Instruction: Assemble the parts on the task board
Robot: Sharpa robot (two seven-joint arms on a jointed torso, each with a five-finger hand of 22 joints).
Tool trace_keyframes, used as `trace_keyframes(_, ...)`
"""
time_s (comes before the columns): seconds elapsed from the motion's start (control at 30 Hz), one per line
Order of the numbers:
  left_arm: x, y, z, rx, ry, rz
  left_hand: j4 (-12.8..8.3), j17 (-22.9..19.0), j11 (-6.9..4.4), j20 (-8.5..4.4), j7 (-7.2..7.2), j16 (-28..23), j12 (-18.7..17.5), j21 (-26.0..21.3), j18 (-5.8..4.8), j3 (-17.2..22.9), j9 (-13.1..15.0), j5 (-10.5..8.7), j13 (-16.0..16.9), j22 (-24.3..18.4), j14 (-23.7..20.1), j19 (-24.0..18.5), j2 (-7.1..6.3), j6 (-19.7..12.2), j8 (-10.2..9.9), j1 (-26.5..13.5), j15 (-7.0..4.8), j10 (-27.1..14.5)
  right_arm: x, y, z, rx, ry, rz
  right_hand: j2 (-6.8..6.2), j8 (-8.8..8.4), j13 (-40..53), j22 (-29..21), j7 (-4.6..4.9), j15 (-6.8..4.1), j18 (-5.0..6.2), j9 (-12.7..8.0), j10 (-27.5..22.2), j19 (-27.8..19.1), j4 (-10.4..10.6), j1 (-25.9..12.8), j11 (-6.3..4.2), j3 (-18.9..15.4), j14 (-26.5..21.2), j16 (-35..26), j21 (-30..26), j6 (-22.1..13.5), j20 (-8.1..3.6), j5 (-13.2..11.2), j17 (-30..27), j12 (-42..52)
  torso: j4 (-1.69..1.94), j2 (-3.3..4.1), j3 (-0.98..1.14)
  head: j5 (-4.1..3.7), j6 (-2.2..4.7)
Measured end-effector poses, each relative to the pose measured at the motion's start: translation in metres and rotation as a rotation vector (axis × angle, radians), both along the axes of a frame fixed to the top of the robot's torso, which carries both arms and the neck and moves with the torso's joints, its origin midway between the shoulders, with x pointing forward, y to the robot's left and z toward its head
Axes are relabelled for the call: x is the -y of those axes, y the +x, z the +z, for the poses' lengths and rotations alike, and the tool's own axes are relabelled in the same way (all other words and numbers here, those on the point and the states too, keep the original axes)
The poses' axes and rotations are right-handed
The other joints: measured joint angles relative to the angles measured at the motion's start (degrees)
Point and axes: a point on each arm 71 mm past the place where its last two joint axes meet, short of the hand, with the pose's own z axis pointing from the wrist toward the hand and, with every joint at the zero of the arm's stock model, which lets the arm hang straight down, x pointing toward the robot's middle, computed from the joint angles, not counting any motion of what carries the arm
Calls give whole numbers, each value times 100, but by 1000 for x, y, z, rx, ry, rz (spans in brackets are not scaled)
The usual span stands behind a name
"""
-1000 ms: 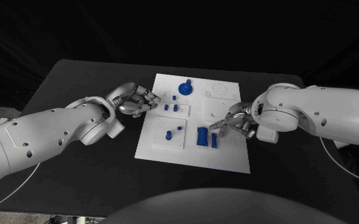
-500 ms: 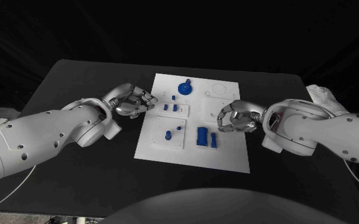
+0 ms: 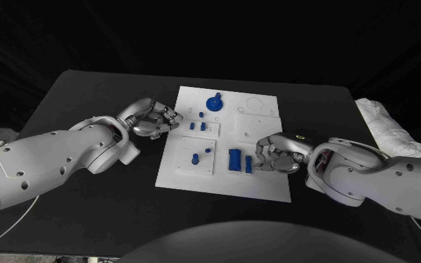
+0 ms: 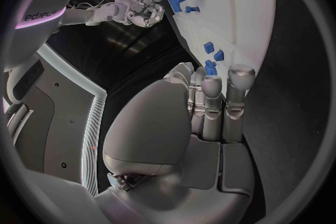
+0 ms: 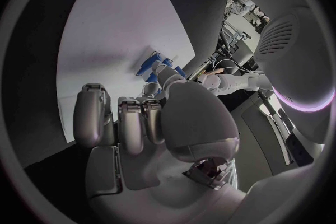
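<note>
**Right robot hand close to pieces lying flat: nudge risk**

The right robot hand (image 3: 276, 152) sits curled over the near right part of the white board (image 3: 263, 181), fingers drawn in beside the two flat-lying blue blocks (image 3: 236, 159). I cannot tell whether it pinches anything; no piece shows between its fingers. The left robot hand (image 3: 154, 119) hovers at the board's left edge, fingers curled in, apparently holding nothing.

The likely trouble: the right fingers are so near the blocks that a sideways move could shift one or push the board across the black counter (image 3: 97, 92). The left fingers could likewise brush the small pegs (image 3: 198, 126) just beside them.

Count, from the head view: one board, one round knob piece (image 3: 216, 102) at its far end, two flat-lying blocks, and roughly five small blue pieces between; some are too small to separate surely.
</note>
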Motion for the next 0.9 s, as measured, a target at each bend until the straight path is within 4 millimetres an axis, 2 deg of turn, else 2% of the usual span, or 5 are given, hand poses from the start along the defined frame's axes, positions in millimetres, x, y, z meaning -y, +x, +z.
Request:
trace_keyframes(0.07,-1,0,0,0,0,3,0,0,0,0,0,0,0,0,1,0,0,0,0,0,0,0,0,0,0,0,0,0,-3,-1,-2,8,3,7,-32,133,0,0,-15,0,0,26,0,-8,74,-32,0,-74,0,0,0,45,-8,-184,1,0,-4,0,0,4,0)
trace_keyframes(0.17,-2,0,0,1,0,4,0,0,0,0,0,0,0,0,1,0,0,0,0,0,0,0,0,0,0,0,0,0,-5,-1,-4,16,6,14,-32,235,0,0,-16,0,0,27,-1,-8,168,-32,0,-168,0,0,0,45,-8,-445,1,0,-2,-2,0,5,0)
trace_keyframes(0.33,-2,-1,0,1,0,3,0,0,0,0,0,0,0,0,0,0,0,0,1,0,0,0,0,0,0,0,0,0,-8,0,-6,26,7,20,-55,261,0,-1,-16,-22,0,27,-18,-29,306,-55,-17,-274,-22,0,0,45,-28,-796,0,0,3,-4,-3,-5,0)
trace_keyframes(0.73,-2,-1,0,1,-1,2,16,-7,0,0,0,0,0,0,0,16,0,0,1,4,0,0,0,0,0,0,0,0,-13,3,-11,26,1,26,-63,300,-1,-1,-16,-22,0,26,-21,-31,307,-47,-19,-276,-22,0,-23,45,-31,-817,0,0,3,-8,-4,-5,0)
trace_keyframes(0.9,-2,-1,0,1,-1,2,16,-7,0,0,0,0,0,0,0,16,0,0,1,4,0,0,0,0,0,0,0,0,-16,4,-13,22,-2,27,-85,300,-1,-2,-37,-22,0,26,-21,-49,319,-25,-19,-287,-22,0,-24,23,-49,-817,-1,0,7,-12,3,4,0)
